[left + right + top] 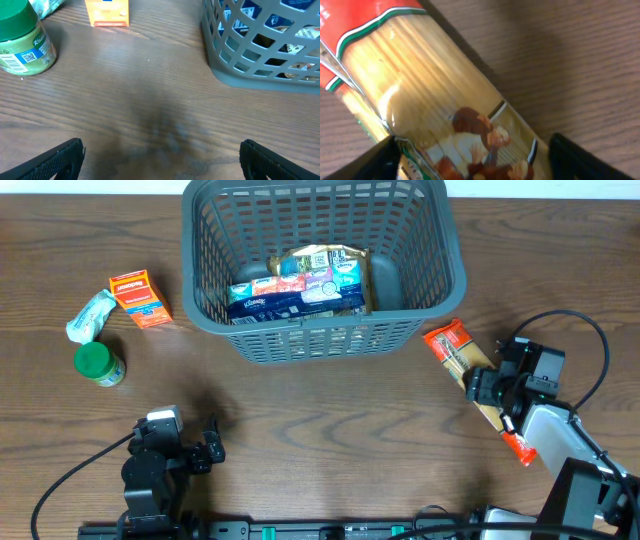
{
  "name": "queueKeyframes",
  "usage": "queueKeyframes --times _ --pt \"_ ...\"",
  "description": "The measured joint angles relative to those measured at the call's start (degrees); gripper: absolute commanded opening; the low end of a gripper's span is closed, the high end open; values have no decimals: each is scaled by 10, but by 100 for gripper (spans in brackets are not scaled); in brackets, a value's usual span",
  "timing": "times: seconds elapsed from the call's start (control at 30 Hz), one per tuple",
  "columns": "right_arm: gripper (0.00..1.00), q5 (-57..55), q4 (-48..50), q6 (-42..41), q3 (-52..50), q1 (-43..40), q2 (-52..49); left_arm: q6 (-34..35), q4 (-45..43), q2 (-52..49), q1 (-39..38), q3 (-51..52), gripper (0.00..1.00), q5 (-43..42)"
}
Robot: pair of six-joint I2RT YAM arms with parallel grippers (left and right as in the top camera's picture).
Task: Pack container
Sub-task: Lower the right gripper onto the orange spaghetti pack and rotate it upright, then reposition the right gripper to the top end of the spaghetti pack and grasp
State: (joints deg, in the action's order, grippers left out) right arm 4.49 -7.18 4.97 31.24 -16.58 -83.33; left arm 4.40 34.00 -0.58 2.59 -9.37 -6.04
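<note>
Spaghetti pack (435, 95) – right tool (472, 150) astride, container (320, 327) part-filled

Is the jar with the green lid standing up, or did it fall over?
Standing up. The jar sits on its base on the table, with its green lid on top.

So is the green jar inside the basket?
No, the green jar stands on the table, outside the basket.

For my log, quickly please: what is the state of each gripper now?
Left gripper: open, empty.
Right gripper: open, fingers on either side of the spaghetti pack, not clamped on it.
</note>
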Motion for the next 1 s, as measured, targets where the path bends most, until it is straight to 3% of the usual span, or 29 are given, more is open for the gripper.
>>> queueKeyframes --times 0.5,0.77,1.0 --pt "1 -18 27 -5 6 0 -2 0 0 0 0 0 99 0" --pt "1 -20 12 -34 23 0 -5 0 0 0 0 0 98 0" --pt "1 -12 -90 -53 93 0 -7 0 0 0 0 0 98 0"
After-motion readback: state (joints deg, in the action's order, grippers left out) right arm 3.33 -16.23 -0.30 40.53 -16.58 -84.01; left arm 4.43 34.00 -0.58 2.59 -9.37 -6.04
